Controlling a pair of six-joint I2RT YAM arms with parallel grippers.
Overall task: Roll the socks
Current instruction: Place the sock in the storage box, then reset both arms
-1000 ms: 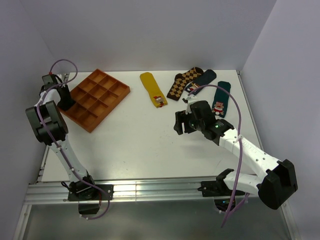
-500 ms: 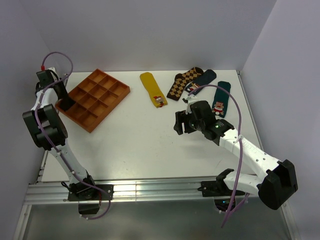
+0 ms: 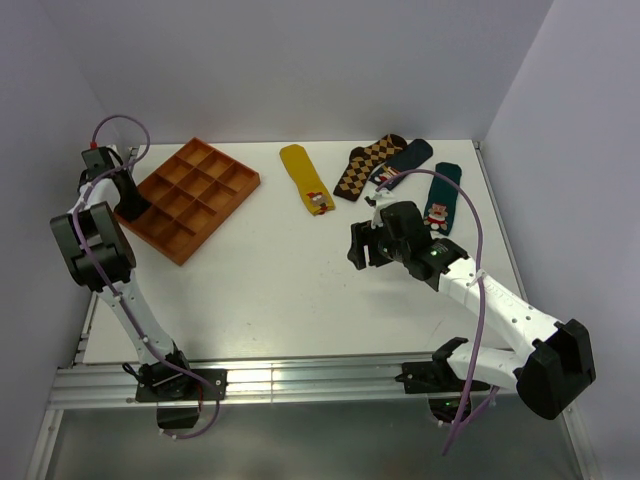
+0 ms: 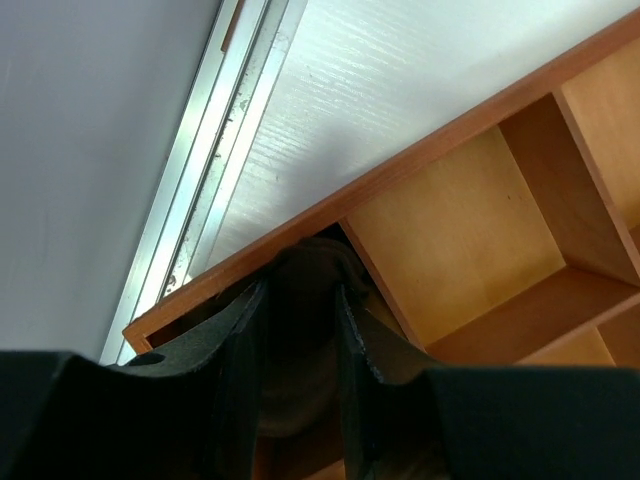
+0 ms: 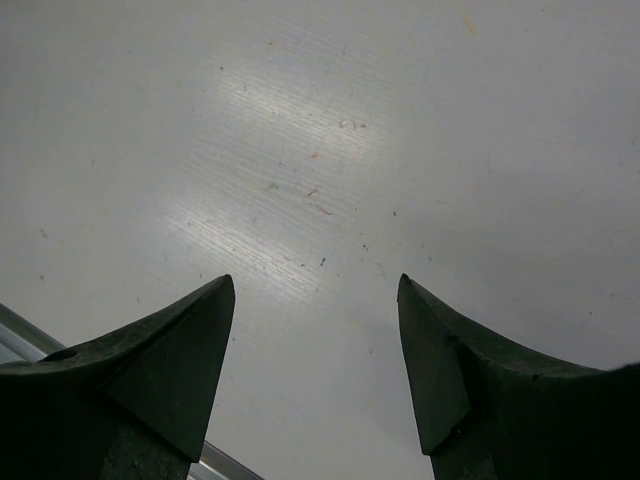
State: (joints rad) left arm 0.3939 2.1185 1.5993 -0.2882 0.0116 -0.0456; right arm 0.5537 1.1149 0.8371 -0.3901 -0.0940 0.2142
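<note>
Starting at the far left, your left tool (image 3: 122,192) is down at the near-left corner of the orange-brown wooden divided tray (image 3: 222,200). On the left wrist camera its two black fingers (image 4: 240,340) stand close together over that corner compartment. The dark brown sock (image 4: 300,370), a bunched lump of fabric, fills the gap between them. It sits against the tray's outer wall (image 4: 450,135), but I can't tell whether the tool is pinching the fabric or only flanking it. The neighbouring compartments show bare wood.

Moving right across the white worktop (image 3: 260,290), a mustard yellow sock (image 3: 304,178) lies flat near the back. Next is a brown-and-tan diamond-patterned sock (image 3: 364,166), with a dark teal sock (image 3: 405,158) just beside it.

Your right tool (image 3: 358,245) hangs over bare worktop in front of those socks. Its jaws are spread wide with nothing between them, and the right wrist camera shows only white surface below the tool (image 5: 315,285).

Furthest right lies a dark green sock with a small red-and-white figure (image 3: 440,200).
</note>
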